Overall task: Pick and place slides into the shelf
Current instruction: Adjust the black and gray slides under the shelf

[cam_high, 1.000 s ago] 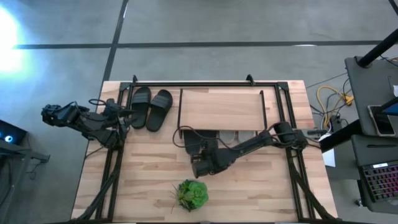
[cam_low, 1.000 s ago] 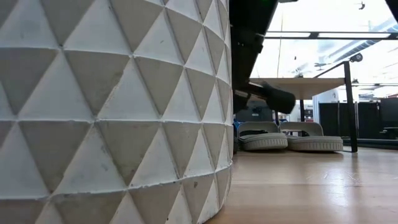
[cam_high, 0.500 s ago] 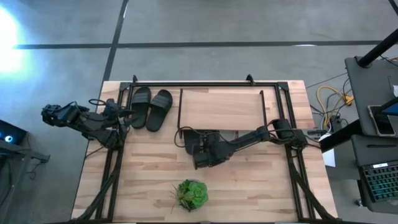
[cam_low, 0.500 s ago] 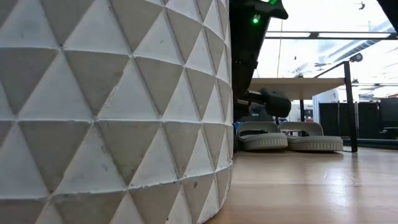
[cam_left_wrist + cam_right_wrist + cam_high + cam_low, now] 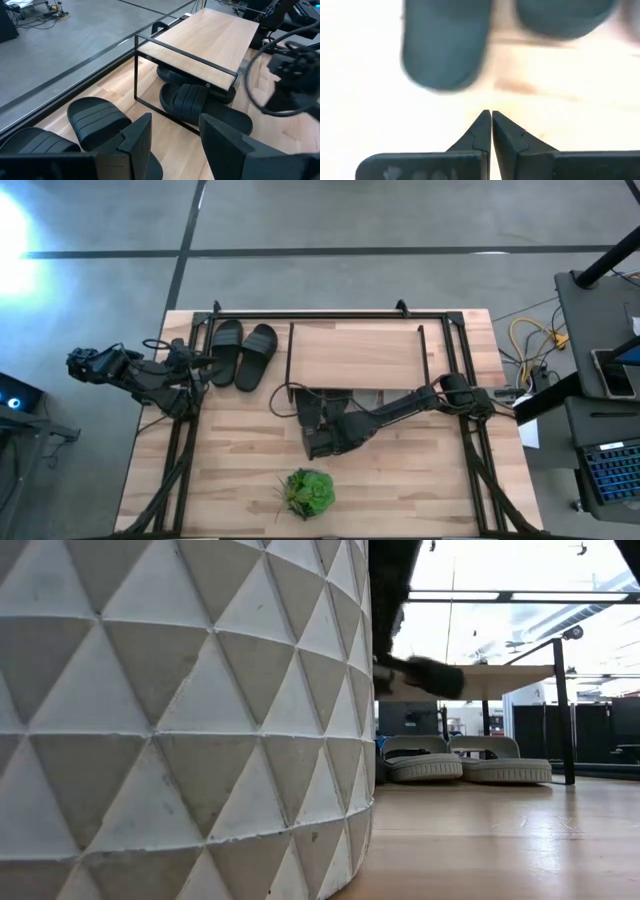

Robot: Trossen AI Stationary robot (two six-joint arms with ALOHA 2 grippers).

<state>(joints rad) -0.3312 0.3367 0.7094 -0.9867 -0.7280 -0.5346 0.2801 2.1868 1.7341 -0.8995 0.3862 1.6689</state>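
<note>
Right claw [image 5: 491, 131] closed and empty above counter [image 5: 230, 460], just before shelf [image 5: 355, 355], left claw [image 5: 172, 137] open near black slides [image 5: 242, 354]

slides [image 5: 242, 353]: black, ribbed straps
slides under shelf [image 5: 465, 760]: pale grey
shelf [image 5: 355, 354]: light wood, black frame
plant [image 5: 309, 492]: green

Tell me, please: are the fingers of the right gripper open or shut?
Shut. In the right wrist view the two dark fingers of the right gripper meet at their tips, holding nothing, above bare table.
</note>
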